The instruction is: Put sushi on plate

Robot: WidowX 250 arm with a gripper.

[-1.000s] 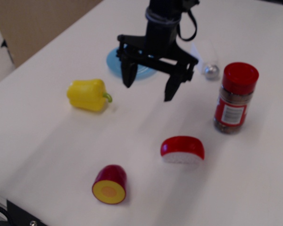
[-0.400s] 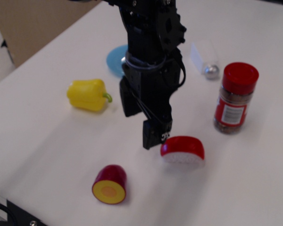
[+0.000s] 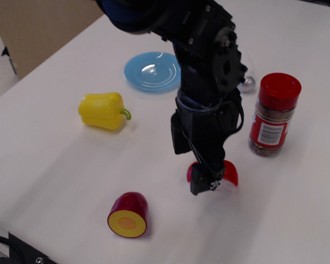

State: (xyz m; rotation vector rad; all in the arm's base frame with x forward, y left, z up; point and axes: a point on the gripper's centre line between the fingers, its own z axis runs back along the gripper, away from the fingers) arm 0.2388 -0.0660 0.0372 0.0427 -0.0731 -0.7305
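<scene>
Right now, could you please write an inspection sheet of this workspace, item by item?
Surface: white table, flat, no spills seen.
Job's things: sushi, red-topped, lies near the table's middle, mostly hidden behind the end effector; plate, light blue, holds nothing.
Clutter: yellow pepper on the left; spice jar with red lid standing upright on the right; dark red cylinder with yellow cut face in front; small silver ball behind the jar.
End effector: end effector is down at the sushi; whether the jaws are open or shut cannot be told.
Cables: black loop on the arm's wrist; dark cable at the bottom left corner.
Surroundings: brown panel beyond the table's left edge.
</scene>
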